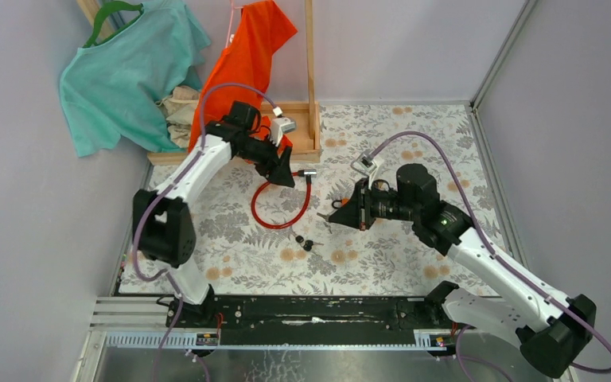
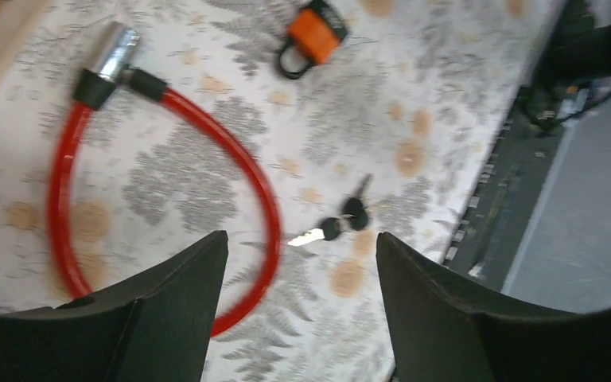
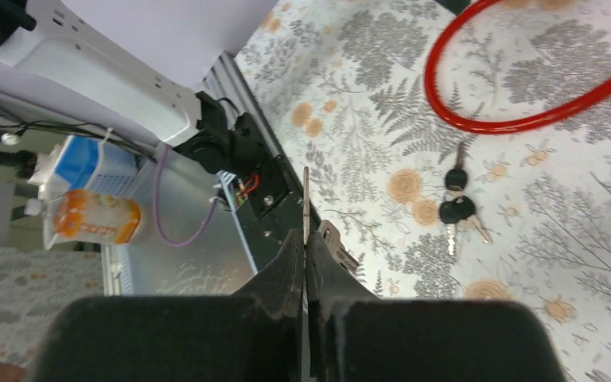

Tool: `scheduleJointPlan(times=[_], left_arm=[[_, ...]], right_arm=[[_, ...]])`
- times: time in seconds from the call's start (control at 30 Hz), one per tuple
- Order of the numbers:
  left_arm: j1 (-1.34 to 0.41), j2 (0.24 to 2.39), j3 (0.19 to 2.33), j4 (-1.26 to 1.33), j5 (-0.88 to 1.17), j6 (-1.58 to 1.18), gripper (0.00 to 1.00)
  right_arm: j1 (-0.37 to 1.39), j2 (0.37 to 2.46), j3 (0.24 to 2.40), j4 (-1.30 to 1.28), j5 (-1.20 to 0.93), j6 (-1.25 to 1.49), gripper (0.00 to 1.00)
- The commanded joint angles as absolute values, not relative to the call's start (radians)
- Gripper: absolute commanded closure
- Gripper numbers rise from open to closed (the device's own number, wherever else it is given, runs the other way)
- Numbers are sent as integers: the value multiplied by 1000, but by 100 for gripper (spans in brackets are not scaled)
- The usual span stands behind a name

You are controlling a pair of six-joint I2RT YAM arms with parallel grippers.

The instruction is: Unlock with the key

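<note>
Gripping, right claw [image 3: 306, 243]: fingers pressed together on a thin metal key [image 3: 305, 199], seen edge-on, its blade standing out past the fingertips.
Right claw position: high over the floral tablecloth [image 1: 414, 263], near mid-table, pointing towards the left arm's side.
Key bunch [image 3: 455, 203]: three black-headed keys joined together, lying flat on the cloth just beside the lower curve of the cable, apart from both claws.
Red cable lock [image 2: 266, 191]: closed loop lying flat on the cloth; both ends meet at its silver cylinder [image 2: 115, 52], which lies at the far side of the loop.
Orange padlock [image 2: 316, 33]: on the cloth, outside the loop, close by the right claw; cannot tell whether the shackle is latched.
Left claw [image 2: 302, 239]: fingers wide apart, nothing between them, hovering above the cable loop.
Wooden rack base [image 1: 306, 147]: shallow tray at the far edge; holds a beige cloth [image 1: 179, 107] at its left end; middle hidden by the left arm.
Above the tray: teal garment [image 1: 123, 72] and orange garment [image 1: 251, 56], both hanging.
</note>
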State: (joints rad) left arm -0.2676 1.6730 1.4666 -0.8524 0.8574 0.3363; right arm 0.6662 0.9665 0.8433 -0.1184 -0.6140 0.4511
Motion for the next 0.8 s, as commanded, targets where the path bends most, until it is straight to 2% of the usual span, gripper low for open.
scheduleJointPlan(times=[0.0,0.2,0.4,0.67,0.77], left_arm=[[-267,1813,1569,-792,715,463,26],[-290,1963,1613,-650,591,462,32],[-307,2005,1566,-529,469,503,34],[-307,2036,1541,-480,475,500,33],[-307,2060,1542,-477,471,504,37]], right_arm=[[660,915,896,-196,-503,392,100],[660,885,891,-220,-442,368,100],[660,888,901,-238,-419,361,100],[660,889,924,-236,-430,388,100],[659,879,921,-237,-433,386,100]])
